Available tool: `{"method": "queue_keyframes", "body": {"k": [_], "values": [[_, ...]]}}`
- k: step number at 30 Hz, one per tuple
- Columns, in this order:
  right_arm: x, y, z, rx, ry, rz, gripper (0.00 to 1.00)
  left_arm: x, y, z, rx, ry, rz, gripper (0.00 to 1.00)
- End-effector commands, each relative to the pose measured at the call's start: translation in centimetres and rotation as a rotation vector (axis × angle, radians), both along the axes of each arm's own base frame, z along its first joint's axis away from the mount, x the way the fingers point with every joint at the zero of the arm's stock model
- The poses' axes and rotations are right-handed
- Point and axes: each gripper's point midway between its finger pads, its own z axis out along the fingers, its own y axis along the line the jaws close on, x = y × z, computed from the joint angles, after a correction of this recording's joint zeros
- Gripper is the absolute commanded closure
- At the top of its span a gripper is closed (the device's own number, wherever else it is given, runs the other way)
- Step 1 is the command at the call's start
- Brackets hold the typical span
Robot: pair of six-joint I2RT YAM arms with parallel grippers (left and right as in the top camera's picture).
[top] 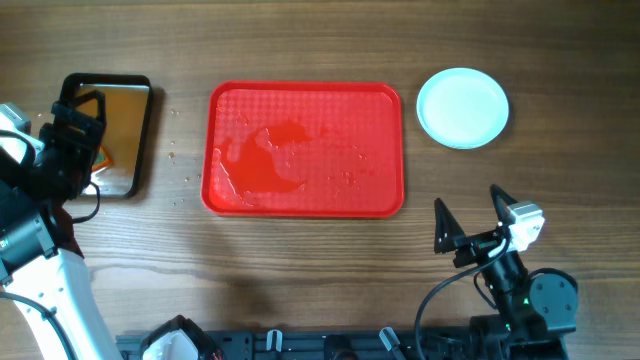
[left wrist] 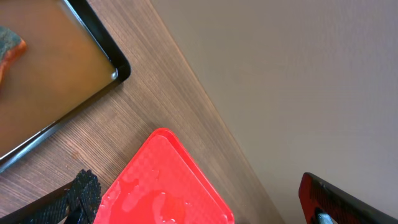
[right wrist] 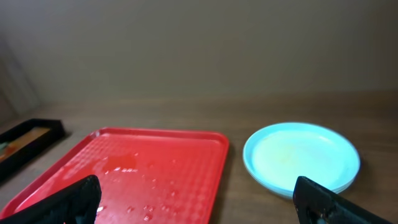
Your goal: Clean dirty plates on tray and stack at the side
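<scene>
Sitting stacked on the table, the plates (top: 462,107) lie far right, just beside the wet tray (top: 305,150) but apart from it. The right gripper (top: 468,200) hovers nearer than the plates, fingers wide, holding nothing. The left gripper (left wrist: 202,200), also wide and empty, hangs over the pan (top: 105,82) at left.

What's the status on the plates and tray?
Left claw open, over the black pan; right claw open, empty. Plates stacked right of the tray; tray bare, wet. Nothing in the way.
</scene>
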Motion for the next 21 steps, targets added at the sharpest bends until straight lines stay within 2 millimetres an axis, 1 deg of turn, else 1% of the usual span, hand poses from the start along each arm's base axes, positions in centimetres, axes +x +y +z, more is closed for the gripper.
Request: {"method": "queue_keyframes", "body": {"k": [1,3,6,7,9,10,11,14,17,18,21], "values": [[0.9,-1.2,0.4,-0.013,-0.085,-0.063,0.0,-0.1,-0.2,0.1,-0.01,-0.007,-0.009,0.0],[1.5,-1.6,0.3,-0.01,-0.146,-0.08,0.0,-0.1,-0.2,0.1,-0.009,-0.007,-0.009,0.0],[2.3,-2.3,-1.3,-0.008,-0.179,-0.115,0.0,-0.1,-0.2,0.1,-0.01,-0.007,-0.009,0.0],[2.5,-3.0,-2.2,-0.009,-0.151,-0.151,0.0,-0.1,-0.2,0.1,-0.01,-0.007,-0.009,0.0],[2.7,-4.5,-3.1,-0.017,-0.113,-0.238,0.0,-0.1,-0.2,0.1,-0.01,-0.007,-0.009,0.0],[2.7,-5.4,-3.9,-0.027,-0.081,-0.292,0.0,-0.1,-0.2,0.1,-0.01,-0.007,-0.009,0.0],[2.7,-5.6,-3.8,-0.085,-0.092,-0.298,0.0,-0.1,-0.2,0.1,-0.01,-0.007,-0.009,0.0],[2.7,-6.2,-3.8,-0.158,-0.099,-0.319,0.0,-0.1,-0.2,0.1,-0.01,-0.007,-0.009,0.0],[2.7,-6.7,-3.8,-0.16,-0.098,-0.339,0.0,-0.1,-0.2,0.1,-0.01,-0.007,-0.009,0.0],[2.7,-6.2,-3.8,-0.153,-0.099,-0.308,0.0,-0.1,-0.2,0.1,-0.01,-0.007,-0.009,0.0],[2.7,-6.1,-3.9,-0.153,-0.097,-0.302,0.0,-0.1,-0.2,0.1,-0.01,-0.007,-0.009,0.0]]}}
